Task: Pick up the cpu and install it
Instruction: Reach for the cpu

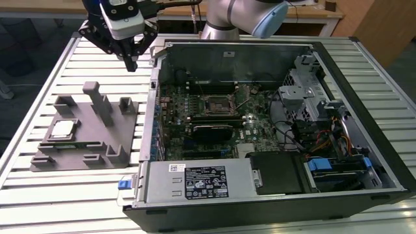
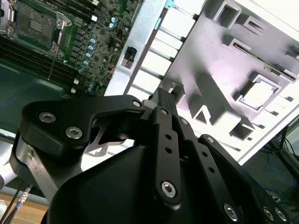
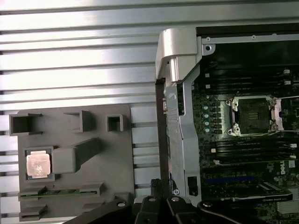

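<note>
Cpu [image 1: 62, 129], pale silver top up, flat in a square pocket of the grey moulded tray [image 1: 85, 158]. Lies outside the open computer case [image 1: 260, 214], well apart from its side wall, on the exterior view's left. Touched by nothing. Seen in both wrist views too, seated in the same tray pocket, with a slim green strip in a slot just beside it.

Then the gripper [image 1: 132, 66], black, hanging over the slatted metal table [image 1: 39, 204] near the case's far corner on the exterior view's left, just outside the wall. Fingers pressed together to a point, clasping nothing. Well apart from the cpu, closer to the case wall than to the chip. Carried by a silver arm [image 1: 227, 14] with a blue cap, rising behind the case's far wall.

Inside the case, a green motherboard [image 1: 195, 141] facing up. Near the board's middle, a silver-framed square socket [image 1: 217, 103], its centre dark in the first wrist view, a thin lever standing off beside it. Toward the case's wall on the exterior view's right, a metal drive cage [image 1: 305, 92], loose cables and blue plastic tabs. Along the case's near wall, a grey labelled box [image 1: 195, 183].
</note>
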